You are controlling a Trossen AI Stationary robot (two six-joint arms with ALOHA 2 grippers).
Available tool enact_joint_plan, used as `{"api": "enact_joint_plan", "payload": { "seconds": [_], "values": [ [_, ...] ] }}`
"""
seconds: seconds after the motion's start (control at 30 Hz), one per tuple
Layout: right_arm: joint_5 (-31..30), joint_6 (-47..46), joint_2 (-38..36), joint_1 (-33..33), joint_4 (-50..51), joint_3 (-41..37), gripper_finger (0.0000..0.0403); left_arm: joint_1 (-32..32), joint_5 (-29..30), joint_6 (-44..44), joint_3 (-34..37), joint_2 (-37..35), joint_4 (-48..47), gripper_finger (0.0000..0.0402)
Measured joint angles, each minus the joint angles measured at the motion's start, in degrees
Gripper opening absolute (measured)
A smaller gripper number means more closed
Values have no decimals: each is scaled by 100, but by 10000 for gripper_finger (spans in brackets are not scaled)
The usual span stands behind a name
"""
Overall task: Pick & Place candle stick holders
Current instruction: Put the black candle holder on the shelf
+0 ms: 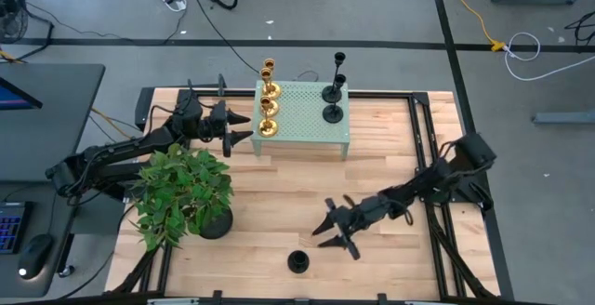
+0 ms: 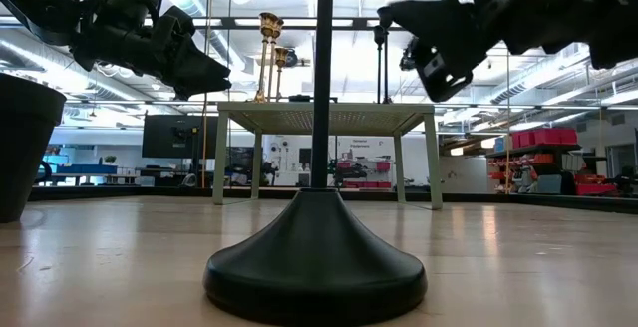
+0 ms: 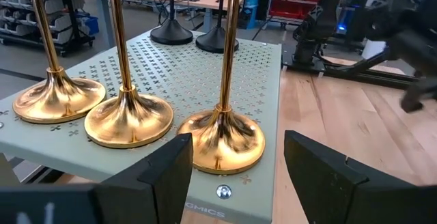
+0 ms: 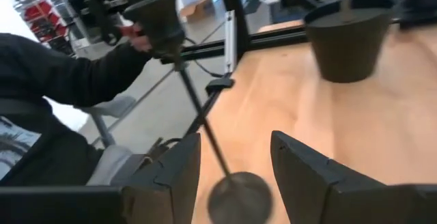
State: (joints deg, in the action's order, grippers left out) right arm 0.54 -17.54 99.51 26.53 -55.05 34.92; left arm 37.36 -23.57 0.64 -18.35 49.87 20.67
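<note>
Three gold candle stick holders (image 3: 128, 118) and two black ones (image 3: 171, 33) stand by their round bases on the pale green perforated stand (image 1: 302, 119). My left gripper (image 1: 249, 127) is open at the stand's left edge. In the left wrist view (image 3: 235, 176) its fingers face the nearest gold holder's base (image 3: 222, 141) without touching it. One more black holder (image 1: 297, 261) stands on the table near its near edge. My right gripper (image 1: 321, 237) is open just right of and above that holder. In the right wrist view (image 4: 235, 176) the holder's base (image 4: 239, 198) shows between the fingers.
A leafy potted plant (image 1: 181, 193) stands at the table's left, close to my left arm; its dark pot shows in the right wrist view (image 4: 348, 39). A person's sleeve and hand (image 4: 136, 39) show beyond the table. Bare wood lies between the stand and the near black holder.
</note>
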Motion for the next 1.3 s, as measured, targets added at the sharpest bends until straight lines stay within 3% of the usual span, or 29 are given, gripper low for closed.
{"api": "enact_joint_plan", "payload": {
  "seconds": [0.27,0.4,1.1,1.3],
  "values": [
    [-8,360,781,389,67,912,178,2,2,-41,0,-1,7,231],
    [-302,546,922,413,409,1218,178,1,38,-155,0,-1,3,231],
    [-108,902,1256,396,703,1970,177,0,44,-144,0,-2,7,231],
    [36,902,1394,388,716,2149,145,1,44,-142,0,-2,4,231]
  ]
}}
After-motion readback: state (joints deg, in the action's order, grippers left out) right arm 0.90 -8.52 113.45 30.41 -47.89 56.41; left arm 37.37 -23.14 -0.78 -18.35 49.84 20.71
